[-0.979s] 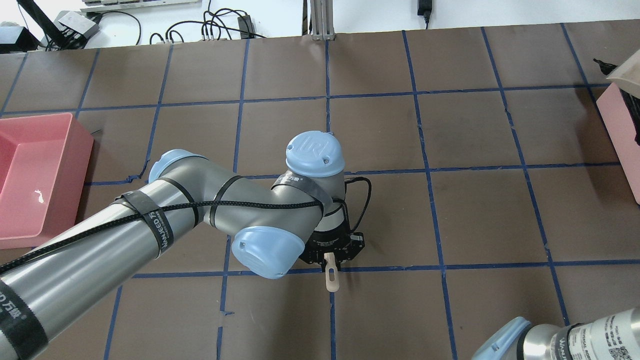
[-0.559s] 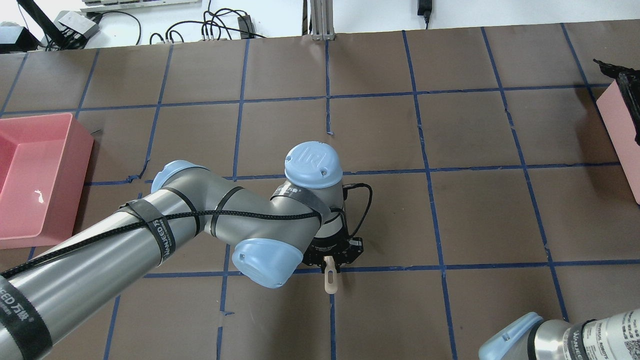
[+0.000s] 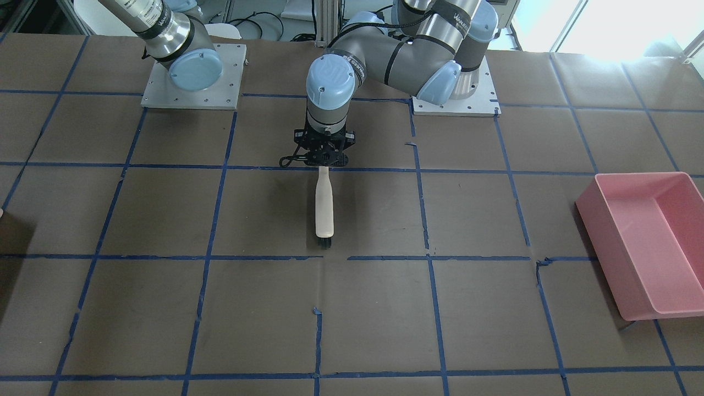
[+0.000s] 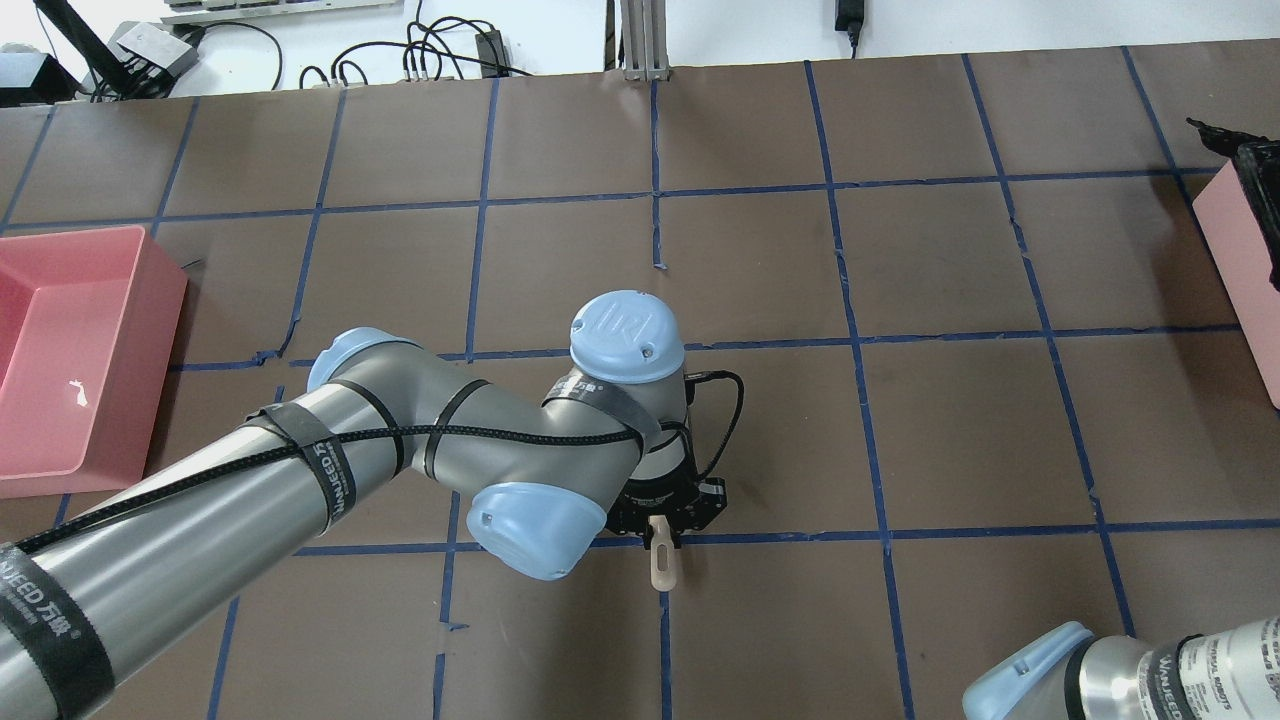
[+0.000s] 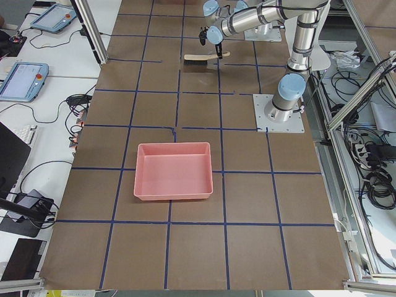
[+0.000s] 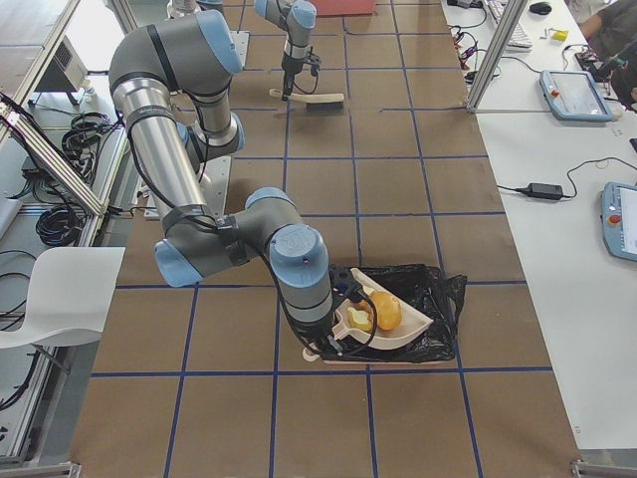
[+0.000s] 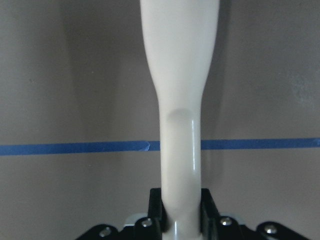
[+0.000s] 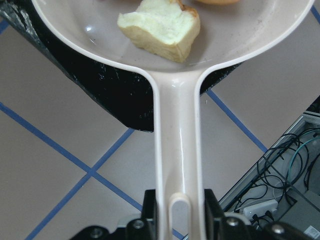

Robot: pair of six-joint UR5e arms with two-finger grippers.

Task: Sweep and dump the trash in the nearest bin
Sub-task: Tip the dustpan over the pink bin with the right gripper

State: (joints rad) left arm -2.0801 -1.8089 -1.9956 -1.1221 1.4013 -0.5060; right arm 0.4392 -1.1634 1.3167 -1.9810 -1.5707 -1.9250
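Arms: two, each with one tool. Left tool (image 3: pixel 323 164) clamped on the narrow end of the single brush (image 3: pixel 324 206), just above the centre of the front-facing view. Pale handle stretched flat along the tabletop (image 3: pixel 165 308) toward the lower edge, dark bristles at the far tip.

Right tool (image 8: pixel 180 215) closed around the handle of the single cream dustpan (image 8: pixel 178 140), fingers pressed against both sides at the bottom of the right wrist view.

Trash inside the dustpan, counted with certainty as two pieces:
- one pale yellow chunk (image 8: pixel 160 27) near the top of that wrist view
- one orange-tan lump (image 6: pixel 387 312) beside it, in the lower middle of the right side view, cut off by the top edge in the wrist view

Third piece not to be made out.

Bins: two.
- plain pink bin (image 4: pixel 160 330) at the left edge of the overhead view
- bag-lined pink bin (image 4: pixel 1265 330) cut off by the right edge there, with a black bag (image 6: pixel 438 299) under the dustpan

Contact between dustpan and bag hard to judge. Right tool out of sight in the overhead view, only a stretch of that arm in the lower right corner.
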